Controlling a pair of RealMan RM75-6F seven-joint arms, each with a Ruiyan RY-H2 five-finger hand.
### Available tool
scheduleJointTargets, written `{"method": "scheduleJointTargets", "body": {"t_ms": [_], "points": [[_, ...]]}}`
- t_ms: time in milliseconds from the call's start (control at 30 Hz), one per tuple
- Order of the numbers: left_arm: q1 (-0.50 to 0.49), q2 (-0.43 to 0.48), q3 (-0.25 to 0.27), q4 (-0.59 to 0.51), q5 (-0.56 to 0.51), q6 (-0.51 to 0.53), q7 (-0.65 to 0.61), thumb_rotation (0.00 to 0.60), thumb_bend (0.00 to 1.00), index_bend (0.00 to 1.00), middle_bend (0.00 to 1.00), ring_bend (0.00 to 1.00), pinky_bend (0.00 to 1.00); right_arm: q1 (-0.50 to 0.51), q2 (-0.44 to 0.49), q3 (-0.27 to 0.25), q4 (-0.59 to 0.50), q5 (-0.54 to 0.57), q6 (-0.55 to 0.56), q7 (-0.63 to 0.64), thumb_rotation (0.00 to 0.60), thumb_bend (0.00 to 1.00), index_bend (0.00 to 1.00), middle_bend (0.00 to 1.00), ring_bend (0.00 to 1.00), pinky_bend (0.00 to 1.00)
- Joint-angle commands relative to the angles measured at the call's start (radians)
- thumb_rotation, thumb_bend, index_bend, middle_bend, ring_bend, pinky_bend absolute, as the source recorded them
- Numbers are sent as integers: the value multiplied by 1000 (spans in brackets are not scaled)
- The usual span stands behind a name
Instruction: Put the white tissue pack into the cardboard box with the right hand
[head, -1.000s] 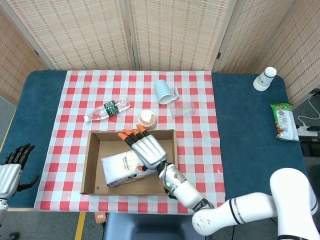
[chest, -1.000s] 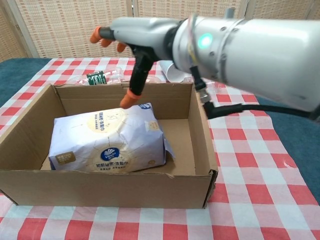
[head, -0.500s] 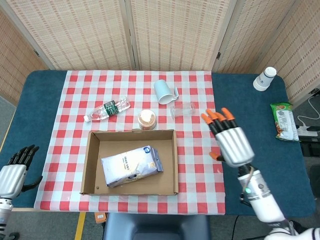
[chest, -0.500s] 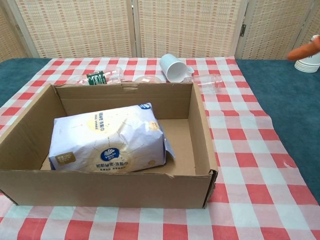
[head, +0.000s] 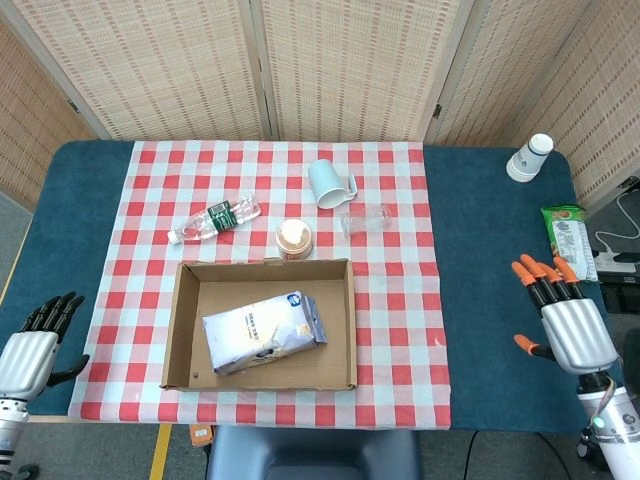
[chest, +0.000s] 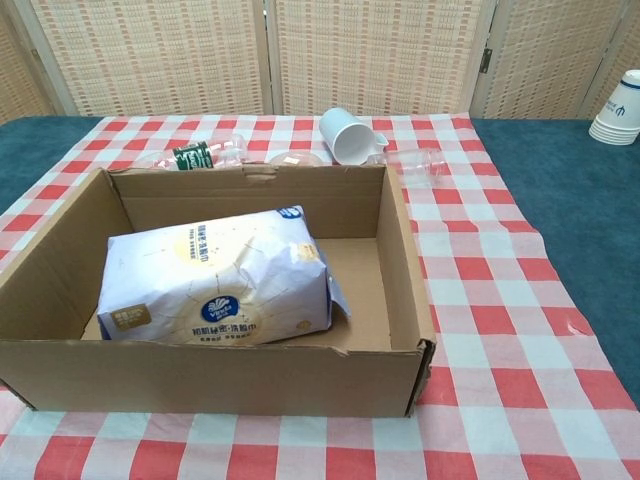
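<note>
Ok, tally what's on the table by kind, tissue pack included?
Cardboard box: 1
White tissue pack: 1
Plastic bottle: 1
White mug: 1
Clear glass: 1
Small lidded cup: 1
Paper cup stack: 1
Green snack bag: 1
Total: 8

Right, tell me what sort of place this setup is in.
Probably an indoor test or lab space staged as a home table. Woven folding screens close off the back, a checked cloth covers a blue table, and assorted props like the cardboard box lie about.
</note>
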Motion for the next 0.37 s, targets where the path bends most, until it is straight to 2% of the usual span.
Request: {"method": "scheduleJointTargets", "body": {"t_ms": [33, 367], "points": [[2, 0, -4, 3, -4, 6, -6, 600, 280, 22, 0, 0, 130, -33, -44, 5, 44, -27, 13, 5, 600, 0, 0, 0, 0, 0], [2, 1, -8, 8, -7, 7, -21, 600, 280, 21, 0, 0, 130, -77, -119, 40, 133, -38, -25, 42, 600, 0, 0, 0, 0, 0]]}}
